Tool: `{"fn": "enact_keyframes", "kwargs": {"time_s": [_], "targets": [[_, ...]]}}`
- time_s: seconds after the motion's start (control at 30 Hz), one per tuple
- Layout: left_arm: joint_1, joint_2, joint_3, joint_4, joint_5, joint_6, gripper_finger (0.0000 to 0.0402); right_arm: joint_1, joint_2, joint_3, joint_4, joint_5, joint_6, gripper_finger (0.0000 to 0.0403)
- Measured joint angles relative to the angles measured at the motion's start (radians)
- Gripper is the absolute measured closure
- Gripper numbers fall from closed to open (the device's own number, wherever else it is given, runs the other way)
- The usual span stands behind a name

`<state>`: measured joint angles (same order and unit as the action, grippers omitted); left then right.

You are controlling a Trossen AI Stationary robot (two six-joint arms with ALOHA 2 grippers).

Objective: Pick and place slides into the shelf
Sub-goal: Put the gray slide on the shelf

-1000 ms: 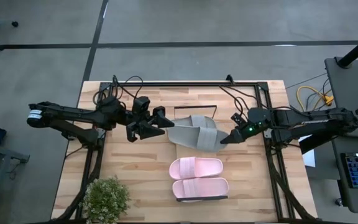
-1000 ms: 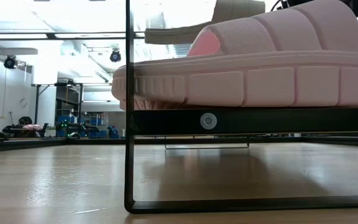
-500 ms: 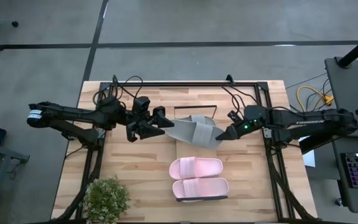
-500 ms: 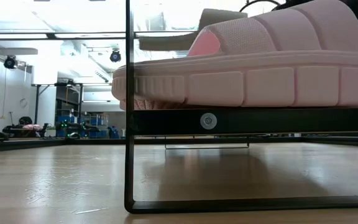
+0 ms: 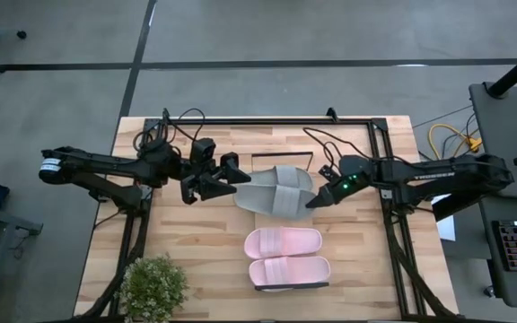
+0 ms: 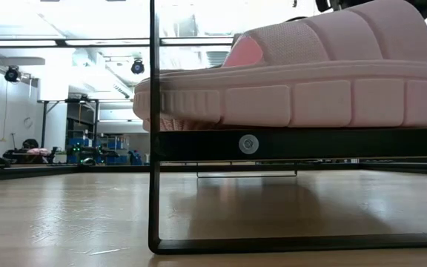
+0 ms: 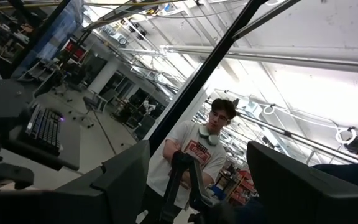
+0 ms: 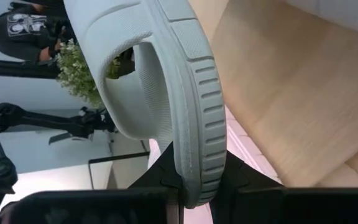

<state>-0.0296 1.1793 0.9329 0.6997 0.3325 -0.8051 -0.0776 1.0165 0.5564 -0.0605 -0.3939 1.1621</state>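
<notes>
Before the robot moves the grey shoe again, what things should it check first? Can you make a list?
1. Right pincer gripping the grey slide at its edge: ok, shut on it.
2. Grey slide off the table: ok, the right wrist view shows it held up on edge.
3. Left pincer out of the way: ok, it hangs open well above the grey slide.
4. Pink slides already on the shelf: ok, both lie side by side.
5. Room on the shelf for the grey slide: cannot tell.
6. Second grey slide: ok, it lies on the table close to the held one.
</notes>
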Motion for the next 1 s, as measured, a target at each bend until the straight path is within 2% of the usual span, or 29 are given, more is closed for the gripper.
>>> {"fn": "enact_keyframes", "kwargs": {"time_s": [0.5,1.0], "targets": [[0.0,0.0,0.007,0.004,0.032,-0.001,0.0147,0.0,0.054,-0.002,-0.002,-0.028,-0.021,0.0373],[0.0,0.0,0.018,0.005,0.038,0.0,0.0147,-0.011,0.054,-0.017,-0.039,-0.03,-0.022,0.0373]]}}
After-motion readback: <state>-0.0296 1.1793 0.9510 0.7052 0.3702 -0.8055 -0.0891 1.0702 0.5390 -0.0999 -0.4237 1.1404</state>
